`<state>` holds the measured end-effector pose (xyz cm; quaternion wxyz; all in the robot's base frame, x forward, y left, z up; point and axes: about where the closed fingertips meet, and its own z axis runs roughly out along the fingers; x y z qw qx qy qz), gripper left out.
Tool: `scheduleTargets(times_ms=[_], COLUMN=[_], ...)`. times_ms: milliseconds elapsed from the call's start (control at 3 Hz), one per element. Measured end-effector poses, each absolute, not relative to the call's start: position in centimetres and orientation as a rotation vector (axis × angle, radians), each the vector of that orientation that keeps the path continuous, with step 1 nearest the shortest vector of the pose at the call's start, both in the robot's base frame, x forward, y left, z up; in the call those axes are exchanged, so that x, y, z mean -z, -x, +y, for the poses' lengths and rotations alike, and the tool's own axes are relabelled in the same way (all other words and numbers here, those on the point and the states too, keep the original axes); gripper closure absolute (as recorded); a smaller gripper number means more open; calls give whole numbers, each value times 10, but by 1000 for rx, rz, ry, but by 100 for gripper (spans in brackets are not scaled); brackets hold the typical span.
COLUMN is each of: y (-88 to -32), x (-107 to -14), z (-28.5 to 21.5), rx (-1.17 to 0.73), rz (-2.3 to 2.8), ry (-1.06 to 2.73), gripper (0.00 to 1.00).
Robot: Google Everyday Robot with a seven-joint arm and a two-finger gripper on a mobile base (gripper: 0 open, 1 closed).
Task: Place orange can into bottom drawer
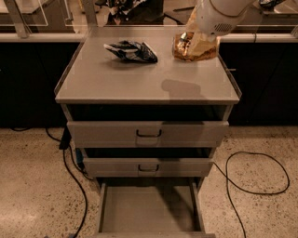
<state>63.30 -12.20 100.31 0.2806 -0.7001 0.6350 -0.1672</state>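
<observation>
- The speckled floor spreads around everything, pale with dark flecks.
- A grey metal cabinet stands in the middle, and its flat top has low raised lips along the sides.
- The bottom drawer is pulled out toward the camera, with its plain grey floor showing.
- Two closed drawer fronts with black loop handles sit one above the other, over the open drawer.
- A white arm reaches in from the upper right, over the back right corner of the top.
- Black cables lie on the floor to the right and left of the cabinet.
- A soft shadow falls on the top, in front of the arm.
- A dark blue-and-white snack bag lies crumpled at the back, left of centre.
- The orange can is at the back right of the top, well apart from the drawer. I cannot tell whether it rests there or hangs just above.
- The gripper is directly over the can, right against its upper part. I cannot tell whether it is closed on the can.
</observation>
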Motion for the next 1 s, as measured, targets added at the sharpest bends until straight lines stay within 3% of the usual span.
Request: scheduleTargets(times_ms=[1000], y=[-593], x=[-1011], z=[-136], rx=[403], rz=[1637], ry=[1907], gripper=[100])
